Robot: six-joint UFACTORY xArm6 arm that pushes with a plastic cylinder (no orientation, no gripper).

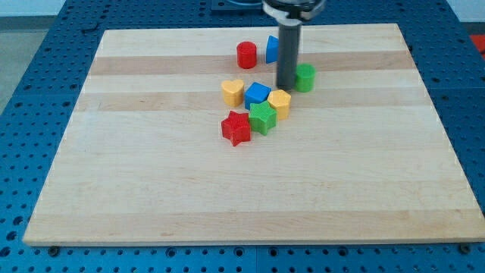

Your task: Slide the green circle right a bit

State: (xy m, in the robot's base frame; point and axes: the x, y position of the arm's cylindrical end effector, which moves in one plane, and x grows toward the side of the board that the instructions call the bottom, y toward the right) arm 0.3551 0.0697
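Observation:
The green circle (305, 77) is a short green cylinder on the wooden board (151, 189), right of the view's centre near the top. My tip (285, 86) stands right against its left side; the dark rod rises from there to the view's top. A blue block (271, 49), part hidden behind the rod, lies above and to the left.
A red cylinder (246, 54) lies left of the rod. Below are a yellow heart (233, 92), a blue cube (257, 94), a yellow block (280, 102), a green star (262, 117) and a red star (236, 127), close together.

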